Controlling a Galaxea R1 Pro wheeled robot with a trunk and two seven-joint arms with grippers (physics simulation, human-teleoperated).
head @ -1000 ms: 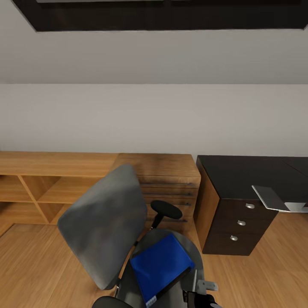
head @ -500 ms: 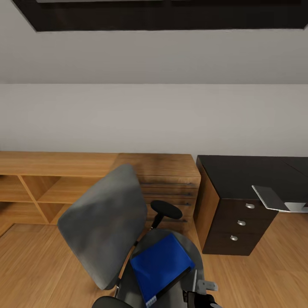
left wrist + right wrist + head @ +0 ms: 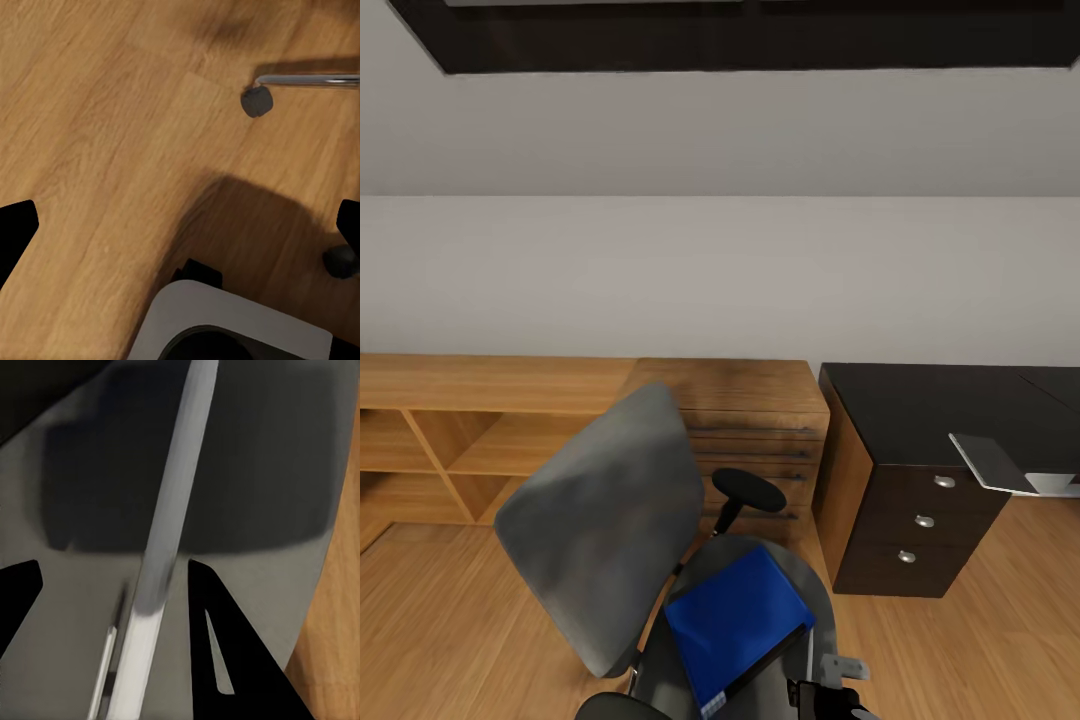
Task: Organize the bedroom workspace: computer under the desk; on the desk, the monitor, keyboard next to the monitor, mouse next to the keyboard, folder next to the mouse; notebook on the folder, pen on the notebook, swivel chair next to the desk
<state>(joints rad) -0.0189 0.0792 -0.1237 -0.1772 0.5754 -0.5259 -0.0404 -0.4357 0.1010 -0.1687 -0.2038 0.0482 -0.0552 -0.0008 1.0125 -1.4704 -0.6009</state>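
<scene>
1. The grey padded swivel chair (image 3: 605, 525) with black armrests stands on the wooden floor (image 3: 450, 610), near the low wooden shelf unit (image 3: 480, 420).
2. The flat bright blue folder (image 3: 735, 620) lies on the chair's seat.
3. The long glossy black bench (image 3: 930, 410) with round silver knobs stands beside the chair, apart from it.
4. A thin silver-edged flat thing (image 3: 992, 462) sticks out over the bench's front edge.
5. The right gripper (image 3: 112, 592) hangs spread just above the grey seat, with a pale silver stick (image 3: 169, 540) between its fingers, not pinched.
6. The left gripper (image 3: 180, 225) is spread wide over the floor, holding nothing, near a chair castor (image 3: 256, 101).
</scene>
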